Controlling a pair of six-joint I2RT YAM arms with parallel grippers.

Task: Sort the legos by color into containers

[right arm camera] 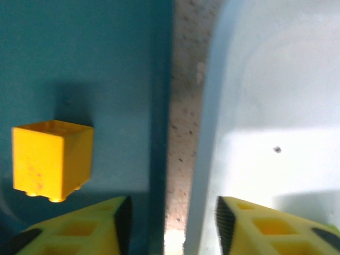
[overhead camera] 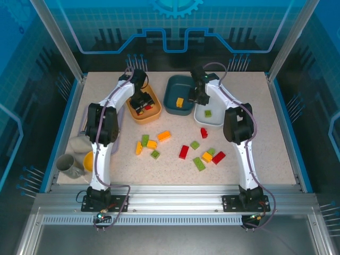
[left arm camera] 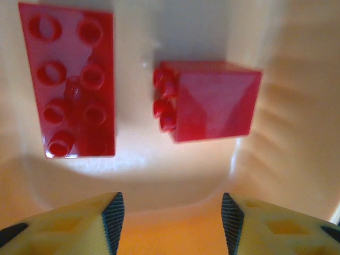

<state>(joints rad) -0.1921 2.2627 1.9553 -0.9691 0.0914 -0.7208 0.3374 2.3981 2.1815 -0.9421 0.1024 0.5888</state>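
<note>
Orange tub [left arm camera: 287, 175] holds an oblong red brick [left arm camera: 71, 79], studs up, and a square red brick [left arm camera: 210, 101] on its side, both just ahead of the left jaws, which hang over it released and empty. Right jaws, also spread and empty, straddle the table [right arm camera: 183, 106] strip between teal tub [right arm camera: 79, 53] and white tub [right arm camera: 276, 106]; a yellow brick [right arm camera: 51, 159] lies in the teal tub, left of them.

White arms [overhead camera: 119, 98], black joints [overhead camera: 103, 126], grey looping cables [overhead camera: 254, 126], yellow pincer fingers [left arm camera: 64, 234], black ribbed pads [left arm camera: 113, 223]
</note>
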